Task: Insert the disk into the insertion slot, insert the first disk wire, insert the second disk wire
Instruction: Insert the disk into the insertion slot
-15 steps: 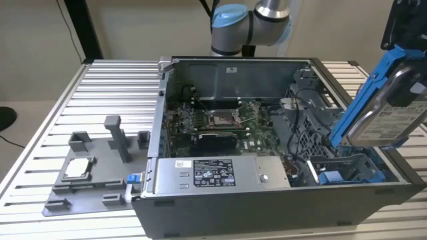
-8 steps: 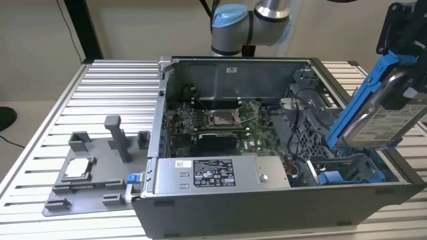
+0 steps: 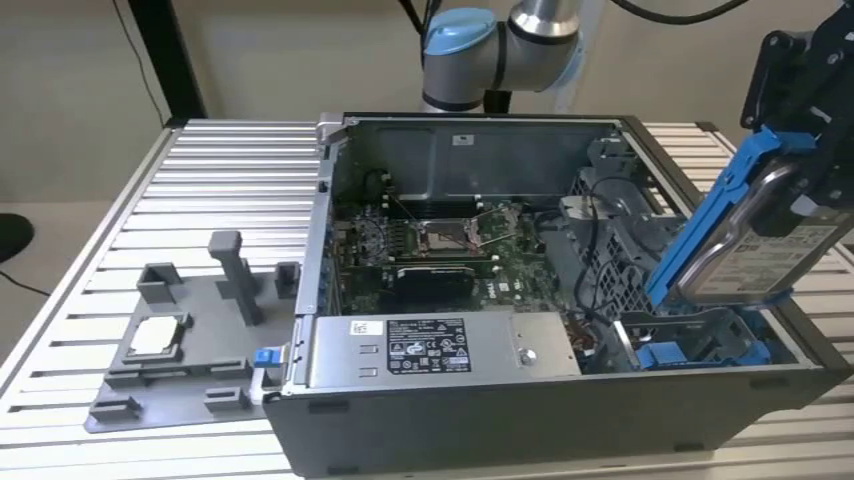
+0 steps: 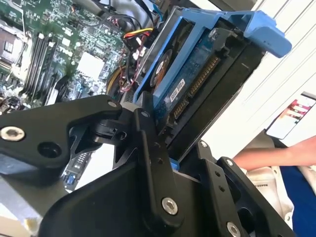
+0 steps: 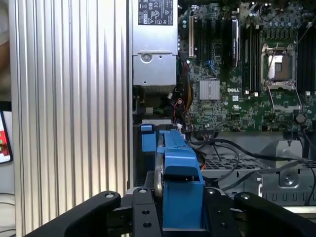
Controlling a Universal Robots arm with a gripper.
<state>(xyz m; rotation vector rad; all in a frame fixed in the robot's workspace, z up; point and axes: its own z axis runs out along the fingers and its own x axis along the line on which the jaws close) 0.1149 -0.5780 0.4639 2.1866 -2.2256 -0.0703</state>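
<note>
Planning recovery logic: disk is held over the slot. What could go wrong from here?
1. The disk hangs tilted in the gripper above the slot; it may catch on its edge.
2. Cables lie beside the slot and could get pinched.
3. A person's arm is close by.

In the exterior view we see a plain beige wall (image 3: 267, 50) at the back, evenly lit. A black upright post (image 3: 174, 60) and a thin dark cable (image 3: 134, 50) stand against it. The table (image 3: 200, 170) is ribbed silver aluminium. Pale floor (image 3: 54, 240) shows past its edge at the exterior view's left.
</note>
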